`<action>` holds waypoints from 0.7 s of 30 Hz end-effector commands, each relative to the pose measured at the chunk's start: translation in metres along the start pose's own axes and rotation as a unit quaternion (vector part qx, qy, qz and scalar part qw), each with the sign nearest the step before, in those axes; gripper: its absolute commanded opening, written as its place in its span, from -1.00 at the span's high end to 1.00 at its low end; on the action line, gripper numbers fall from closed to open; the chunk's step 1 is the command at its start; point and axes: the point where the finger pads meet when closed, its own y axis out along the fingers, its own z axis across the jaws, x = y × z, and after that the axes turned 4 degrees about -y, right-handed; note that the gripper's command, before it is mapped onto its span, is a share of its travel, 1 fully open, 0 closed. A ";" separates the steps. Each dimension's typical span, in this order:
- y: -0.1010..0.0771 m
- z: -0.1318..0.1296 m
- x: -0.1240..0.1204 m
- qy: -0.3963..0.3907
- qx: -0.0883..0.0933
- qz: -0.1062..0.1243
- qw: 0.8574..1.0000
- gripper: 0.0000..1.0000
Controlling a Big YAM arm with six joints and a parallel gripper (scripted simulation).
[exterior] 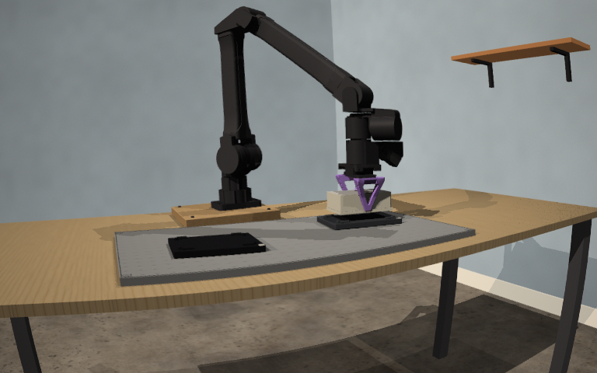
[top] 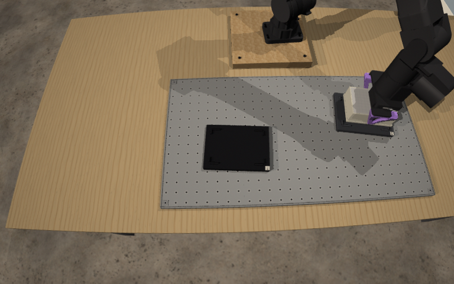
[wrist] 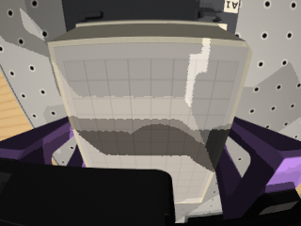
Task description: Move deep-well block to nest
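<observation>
The cream 96-well deep-well block [top: 358, 105] is held level between my purple gripper fingers [top: 375, 100], which are shut on its long sides. It hangs right over the black plate nest N2 [top: 365, 125] at the right of the grey breadboard, very close to it; I cannot tell whether they touch. In the side view the block [exterior: 358, 201] sits just above that nest [exterior: 358, 218] under the gripper [exterior: 365, 195]. In the wrist view the block [wrist: 147, 101] fills the middle and the nest's A1 label [wrist: 231, 4] shows beyond it. Nest N1 [top: 236, 147] lies bare at mid-board.
The grey perforated breadboard [top: 294, 174] lies on the wooden table. The arm's base [top: 282, 29] stands on a wooden mount plate at the back. The arm's wrist [top: 418, 67] hangs over the board's right part. A wall shelf [exterior: 519, 52] is high at the right.
</observation>
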 end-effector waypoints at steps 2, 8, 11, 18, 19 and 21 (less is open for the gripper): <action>0.009 -0.005 -0.003 0.000 -0.003 -0.002 1.000 1.00; 0.001 -0.007 -0.002 0.000 -0.012 -0.009 1.000 1.00; 0.001 -0.007 -0.002 0.000 -0.012 -0.009 1.000 1.00; 0.001 -0.007 -0.002 0.000 -0.012 -0.009 1.000 1.00; 0.001 -0.007 -0.002 0.000 -0.012 -0.009 1.000 1.00; 0.001 -0.007 -0.002 0.000 -0.012 -0.009 1.000 1.00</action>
